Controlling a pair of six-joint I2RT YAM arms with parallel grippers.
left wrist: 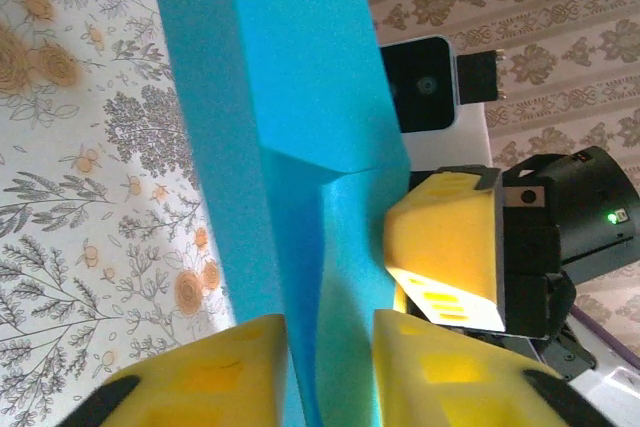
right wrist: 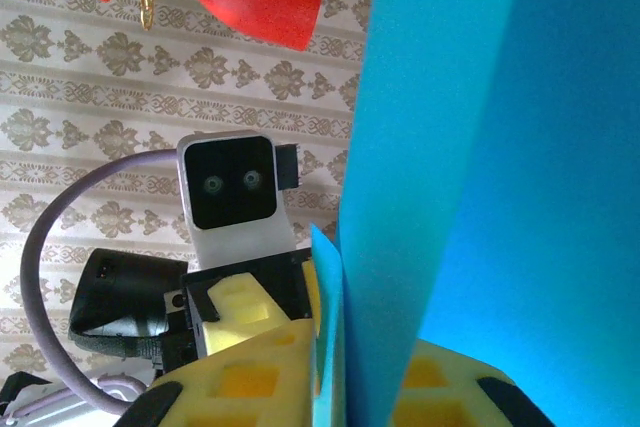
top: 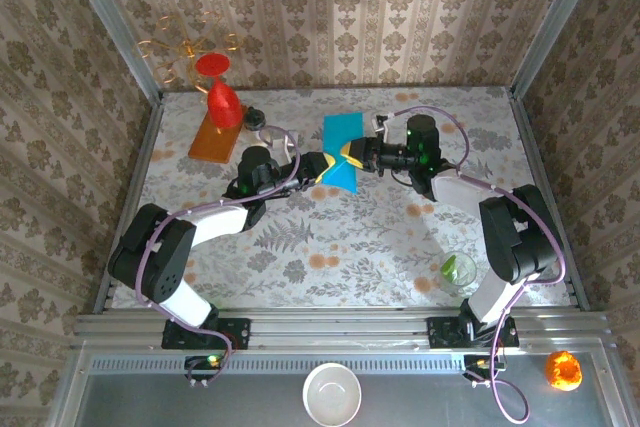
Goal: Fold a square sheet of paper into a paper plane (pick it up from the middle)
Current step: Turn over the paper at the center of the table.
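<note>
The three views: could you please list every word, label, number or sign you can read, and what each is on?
No readable text: the blue paper, red vase, orange board and wallpaper bear no writing; anything on the arms is too small to read.

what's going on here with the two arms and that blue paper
Both arms meet over the middle of the table, working on the square sheet of paper, which is teal-blue and carries a fold. The left hand is at one side of it and the right hand at the other, each with the sheet between its fingers. Whether either is actually clamping it is unclear. It is not a plane yet. A red vase stands on an orange board at the back left.
</note>
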